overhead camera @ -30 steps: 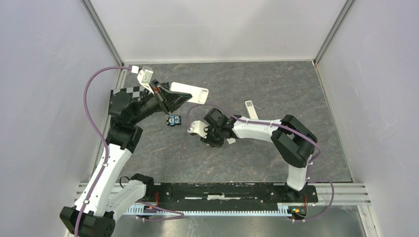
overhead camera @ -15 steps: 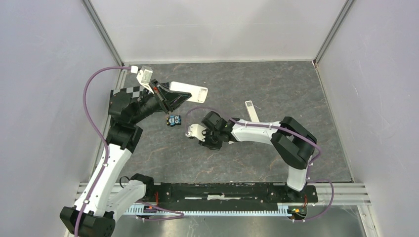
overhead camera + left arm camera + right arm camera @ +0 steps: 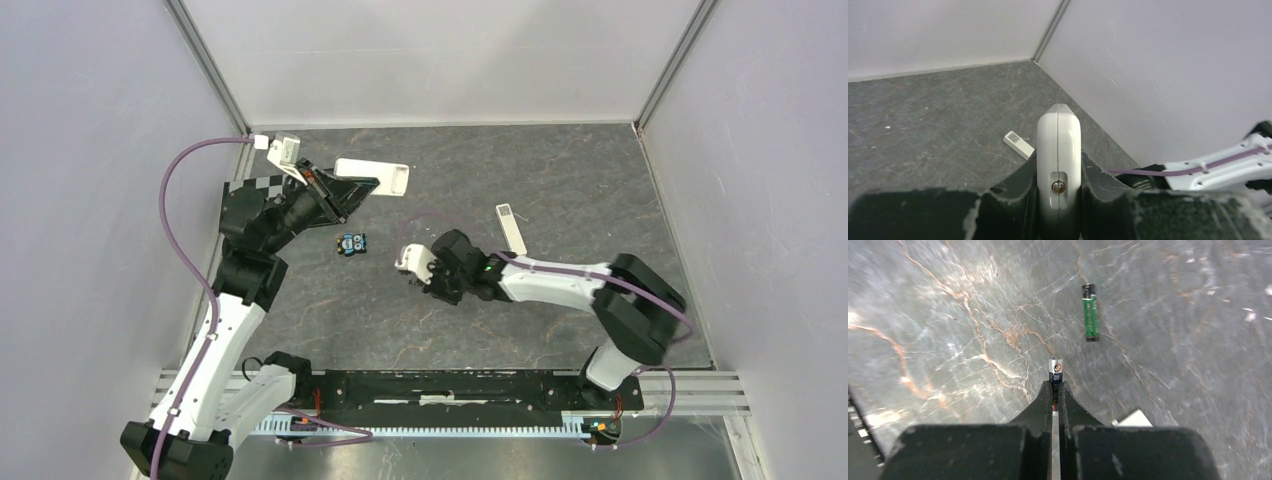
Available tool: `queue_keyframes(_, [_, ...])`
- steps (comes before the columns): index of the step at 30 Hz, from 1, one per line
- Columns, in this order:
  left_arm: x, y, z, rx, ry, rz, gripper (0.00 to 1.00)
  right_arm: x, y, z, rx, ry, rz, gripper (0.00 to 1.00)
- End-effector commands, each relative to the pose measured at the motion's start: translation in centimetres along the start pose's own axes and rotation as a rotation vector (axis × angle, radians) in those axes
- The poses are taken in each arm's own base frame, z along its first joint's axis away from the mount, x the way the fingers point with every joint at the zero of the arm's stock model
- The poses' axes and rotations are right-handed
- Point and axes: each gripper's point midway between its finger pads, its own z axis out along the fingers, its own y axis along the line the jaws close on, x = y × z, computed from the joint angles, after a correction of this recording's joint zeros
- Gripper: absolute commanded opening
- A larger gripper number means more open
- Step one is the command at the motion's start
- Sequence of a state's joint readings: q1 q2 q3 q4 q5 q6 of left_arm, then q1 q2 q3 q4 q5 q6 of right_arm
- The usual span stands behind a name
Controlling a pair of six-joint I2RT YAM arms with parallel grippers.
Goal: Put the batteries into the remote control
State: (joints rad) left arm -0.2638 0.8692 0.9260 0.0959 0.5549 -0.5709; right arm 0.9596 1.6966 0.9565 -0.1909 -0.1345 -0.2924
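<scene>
My left gripper (image 3: 345,192) is shut on a white remote control (image 3: 375,176) and holds it off the table at the far left; in the left wrist view the remote (image 3: 1058,130) stands on edge between the fingers (image 3: 1015,182). My right gripper (image 3: 440,283) is at mid-table, shut on a slim dark battery (image 3: 1055,371) with a white top that sticks out past the fingertips. A green battery (image 3: 1090,312) lies on the table beyond it. A small dark-and-blue cluster (image 3: 350,244) lies between the two grippers.
A small white oblong piece (image 3: 511,228) lies on the dark stone-patterned table right of centre; it also shows in the left wrist view (image 3: 1018,144). A white corner (image 3: 1133,418) shows beside the right fingers. Grey walls close in the table on three sides.
My right gripper has barely moved, but its elbow has swung right. My left gripper has shifted the remote slightly toward the far wall.
</scene>
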Motion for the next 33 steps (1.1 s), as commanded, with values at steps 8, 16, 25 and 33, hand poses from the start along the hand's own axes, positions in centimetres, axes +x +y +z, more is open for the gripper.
queue_keyframes(8, [-0.5, 1.4, 0.9, -0.006, -0.158, -0.211, 0.02, -14.4, -5.8, -17.7, 0.149, -0.787, 0.437, 0.0])
queue_keyframes(16, [0.4, 0.9, 1.5, 0.091, -0.256, -0.404, 0.02, -19.8, -9.7, -28.3, 0.264, -1.17, 0.734, 0.0])
queue_keyframes(25, [0.3, 1.5, 1.1, 0.112, -0.354, -0.604, 0.02, -23.1, -12.7, -29.6, 0.319, -1.191, 0.851, 0.0])
queue_keyframes(33, [0.2, 1.5, 1.9, 0.119, -0.351, -0.674, 0.02, -24.7, -12.6, -28.4, 0.396, -1.108, 0.785, 0.0])
